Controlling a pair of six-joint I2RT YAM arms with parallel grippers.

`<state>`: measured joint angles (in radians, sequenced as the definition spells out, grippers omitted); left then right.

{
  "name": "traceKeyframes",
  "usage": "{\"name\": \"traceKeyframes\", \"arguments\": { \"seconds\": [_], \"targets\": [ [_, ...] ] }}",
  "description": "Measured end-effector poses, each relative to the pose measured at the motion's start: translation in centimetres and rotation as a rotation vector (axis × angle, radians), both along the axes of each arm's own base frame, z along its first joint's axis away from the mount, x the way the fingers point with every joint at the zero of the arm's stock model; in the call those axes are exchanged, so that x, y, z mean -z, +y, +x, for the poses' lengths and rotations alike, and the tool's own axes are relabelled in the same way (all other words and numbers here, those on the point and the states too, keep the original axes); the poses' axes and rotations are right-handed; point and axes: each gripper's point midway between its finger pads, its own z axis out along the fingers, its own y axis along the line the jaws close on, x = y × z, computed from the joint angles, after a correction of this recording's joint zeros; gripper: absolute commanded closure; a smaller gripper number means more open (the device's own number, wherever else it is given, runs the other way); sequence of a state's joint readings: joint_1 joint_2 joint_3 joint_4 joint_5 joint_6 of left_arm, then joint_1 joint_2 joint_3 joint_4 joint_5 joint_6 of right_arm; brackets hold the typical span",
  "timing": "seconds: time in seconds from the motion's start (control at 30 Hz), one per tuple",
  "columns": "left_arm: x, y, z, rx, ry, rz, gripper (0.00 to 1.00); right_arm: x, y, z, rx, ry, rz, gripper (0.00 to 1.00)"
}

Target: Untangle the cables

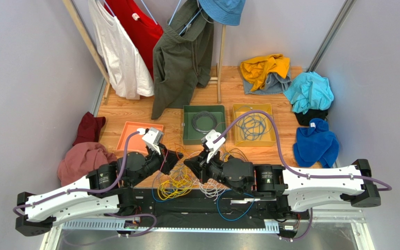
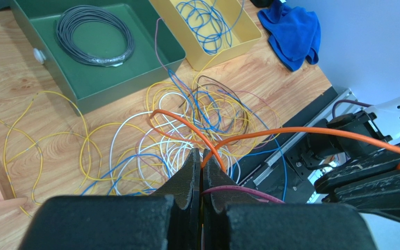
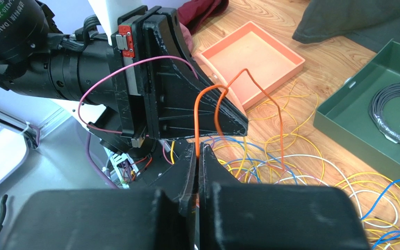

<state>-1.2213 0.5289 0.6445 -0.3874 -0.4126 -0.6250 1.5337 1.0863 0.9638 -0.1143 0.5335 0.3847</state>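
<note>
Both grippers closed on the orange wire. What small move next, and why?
Probably raise the left gripper and right gripper a little, drawing the thin orange cable out of the tangled yellow, blue and white cables. Both pinch it, yet part of it runs into that tangle.

Cables (image 2: 186, 130) in the tangle are recorded as yellow, blue and white-grey, with thin pink-purple strands; one orange cable (image 2: 311, 131) is entered separately. A grey coil (image 2: 95, 36) is listed in the dark green tray (image 2: 82, 78), and blue loops (image 2: 207, 21) in the mustard-yellow tray (image 2: 228, 52). The third tray (image 3: 249, 52) is plain salmon-orange. The table (image 2: 9, 78) is marked by pale wood grain. The left pincer (image 2: 201, 156) and right pincer (image 3: 197, 153) are matt black. A royal blue cloth (image 2: 291, 31), a turquoise cloth (image 1: 309, 91) and an olive jacket (image 1: 178, 57) are noted.
</note>
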Motion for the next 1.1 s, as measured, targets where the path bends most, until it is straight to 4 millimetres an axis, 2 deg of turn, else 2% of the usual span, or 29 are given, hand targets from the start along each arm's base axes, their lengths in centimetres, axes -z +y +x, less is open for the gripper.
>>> {"name": "traceKeyframes", "arguments": {
  "seconds": [0.13, 0.17, 0.2, 0.23, 0.27, 0.3, 0.33, 0.43, 0.5, 0.6, 0.7, 0.8, 0.9, 0.97, 1.1],
  "targets": [
    [0.1, 0.4, -0.1, -0.003, -0.004, -0.014, 1.00, -1.0, -0.5, 0.0, 0.003, -0.001, 0.027, 1.00],
    [0.3, 0.6, -0.1, -0.006, -0.004, -0.016, 0.96, -1.5, -0.9, 0.1, 0.006, -0.003, 0.042, 1.00],
    [0.5, 0.6, -0.2, -0.006, -0.001, -0.016, 0.87, -2.1, -1.4, 0.1, 0.010, -0.007, 0.057, 1.00],
    [0.5, 0.5, -0.3, 0.003, 0.004, -0.034, 0.61, -2.7, -2.1, 0.2, 0.015, -0.014, 0.066, 1.00],
    [0.2, 0.1, -0.6, 0.020, 0.003, -0.057, 0.49, -3.0, -2.8, 0.4, 0.022, -0.021, 0.063, 1.00],
    [0.2, 0.2, -0.7, 0.024, 0.001, -0.060, 0.16, -3.5, -3.5, 0.7, 0.036, -0.031, 0.059, 1.00],
    [0.6, 0.4, -0.5, 0.004, 0.008, -0.058, 0.01, -4.4, -4.0, 0.8, 0.045, -0.040, 0.066, 1.00],
    [3.3, 1.2, -0.2, -0.035, 0.044, -0.014, 0.01, -10.1, -5.9, 1.4, 0.075, -0.084, 0.137, 1.00],
    [5.6, 1.7, -0.3, -0.049, 0.072, 0.029, 0.01, -15.1, -7.9, 1.8, 0.102, -0.121, 0.218, 1.00],
    [8.1, 2.4, -0.5, -0.072, 0.110, 0.076, 0.01, -20.6, -10.8, 2.3, 0.137, -0.165, 0.305, 1.00],
    [9.6, 3.0, -0.6, -0.093, 0.140, 0.093, 0.01, -24.7, -13.4, 2.6, 0.164, -0.202, 0.357, 1.00],
    [10.9, 3.5, -0.6, -0.121, 0.171, 0.106, 0.01, -27.5, -15.1, 2.8, 0.177, -0.232, 0.384, 1.00],
    [11.8, 4.1, -0.7, -0.135, 0.181, 0.115, 0.01, -29.2, -15.8, 2.8, 0.182, -0.251, 0.395, 1.00],
    [11.3, 4.1, -0.8, -0.127, 0.168, 0.094, 0.01, -29.1, -15.8, 2.8, 0.182, -0.255, 0.383, 1.00],
    [7.8, 3.0, -0.8, -0.057, 0.068, -0.046, 0.01, -27.0, -14.5, 3.0, 0.179, -0.255, 0.321, 1.00]
  ]
}}
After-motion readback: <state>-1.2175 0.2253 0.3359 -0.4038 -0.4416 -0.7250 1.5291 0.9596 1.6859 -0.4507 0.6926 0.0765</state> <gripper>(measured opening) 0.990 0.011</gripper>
